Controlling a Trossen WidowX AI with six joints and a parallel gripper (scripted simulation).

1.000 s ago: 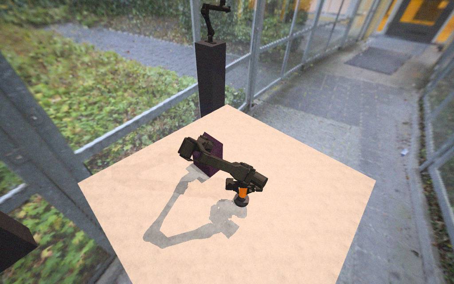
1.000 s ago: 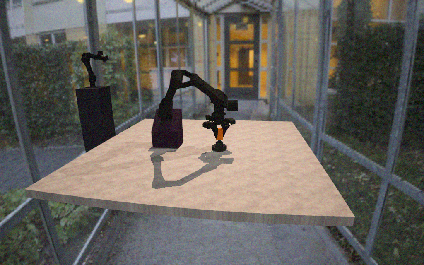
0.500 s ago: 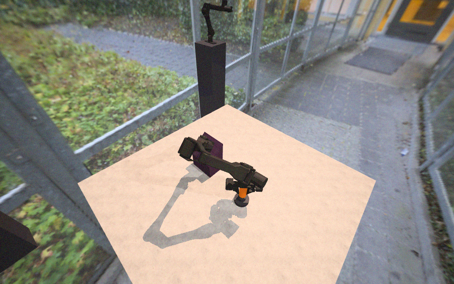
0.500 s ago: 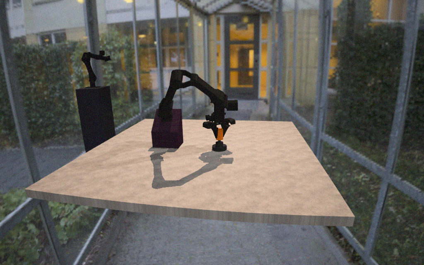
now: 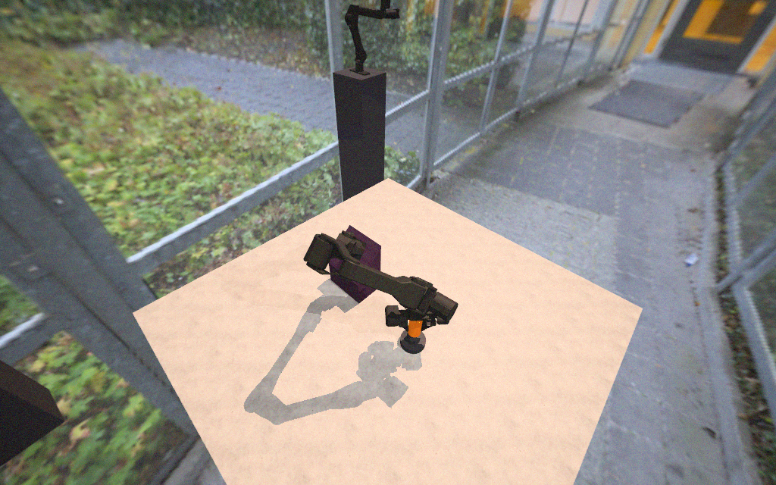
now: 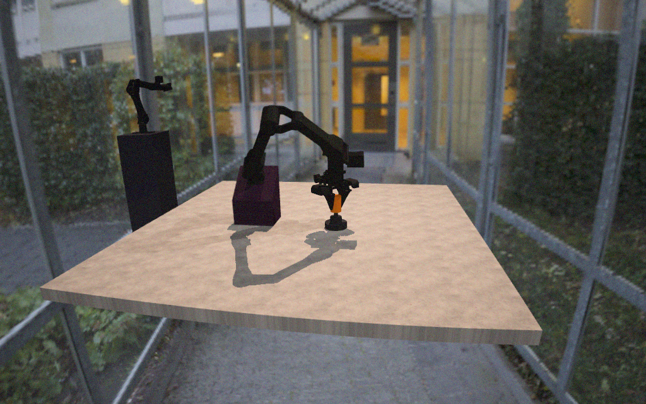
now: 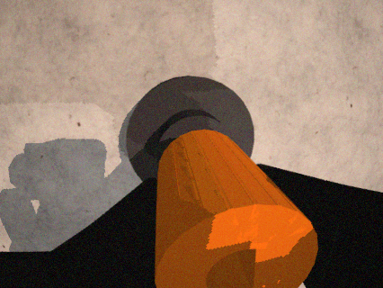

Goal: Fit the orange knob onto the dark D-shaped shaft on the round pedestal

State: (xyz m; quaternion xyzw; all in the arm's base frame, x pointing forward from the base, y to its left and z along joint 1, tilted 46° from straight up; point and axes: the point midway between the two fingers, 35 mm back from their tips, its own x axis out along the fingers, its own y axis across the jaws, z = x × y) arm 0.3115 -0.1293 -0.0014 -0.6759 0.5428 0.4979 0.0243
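The orange knob (image 5: pixel 414 328) (image 6: pixel 336 203) (image 7: pixel 225 180) is upright between the fingers of my gripper (image 5: pixel 416 322) (image 6: pixel 337 202), which is shut on it. The dark round pedestal (image 5: pixel 412 345) (image 6: pixel 335 225) (image 7: pixel 225 101) stands on the table directly under the knob. In the exterior view a short dark piece of the shaft (image 6: pixel 335 215) shows between the knob's lower end and the pedestal's raised middle, so the knob is not against the pedestal. The shaft's top, its flat side and the knob's hole underneath are hidden.
The arm's purple base block (image 5: pixel 369 274) (image 6: pixel 257 211) stands on the pale table (image 5: pixel 514 371) (image 6: pixel 404 276), to the left of the pedestal in the exterior view. A second dark arm (image 5: pixel 355 39) (image 6: pixel 137 102) stands on a tall dark column (image 5: pixel 361 131) (image 6: pixel 148 180) beyond the table.
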